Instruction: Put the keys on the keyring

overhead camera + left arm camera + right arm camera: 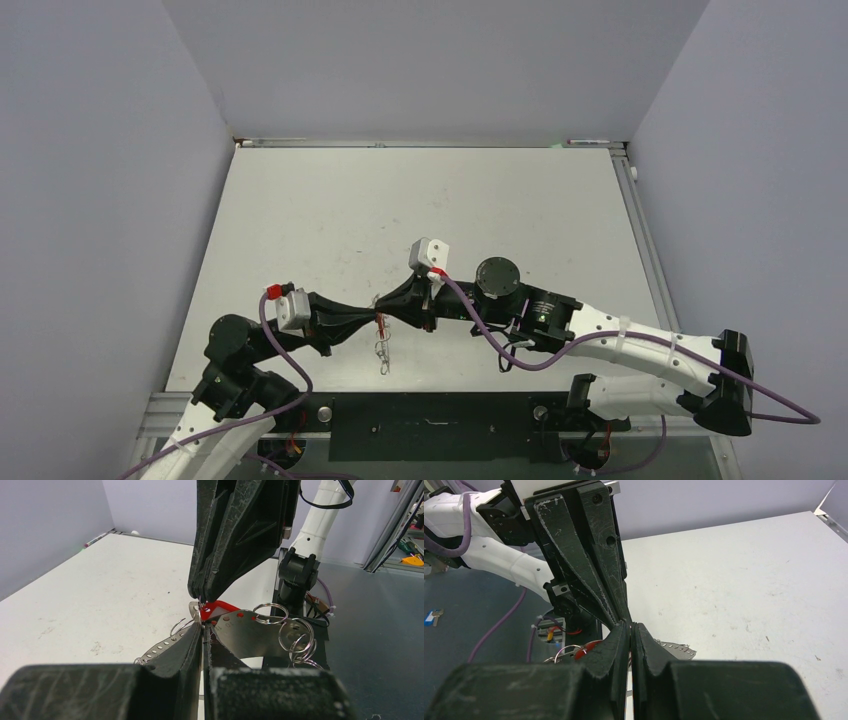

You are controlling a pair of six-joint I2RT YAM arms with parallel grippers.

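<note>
In the top view my left gripper (372,322) and right gripper (391,312) meet tip to tip above the table's near edge. The keyring (250,637), a flat pale metal hoop with small holes and wire loops (270,613), stands on edge in my shut left gripper (203,626). It hangs below the tips in the top view (383,352). One of the keys, with a red tag (220,609), sits at the hoop's top. My right gripper (200,596) is shut right above it on something thin. The right wrist view shows my right gripper (629,625), the red tag (586,651) and the hoop (679,650).
The white table (420,200) stretches away behind the grippers, walled on three sides. A black base plate (430,425) lies along the near edge between the arm bases. The right arm's base (298,575) stands close behind the hoop. A blue-tagged key (431,617) lies off the table.
</note>
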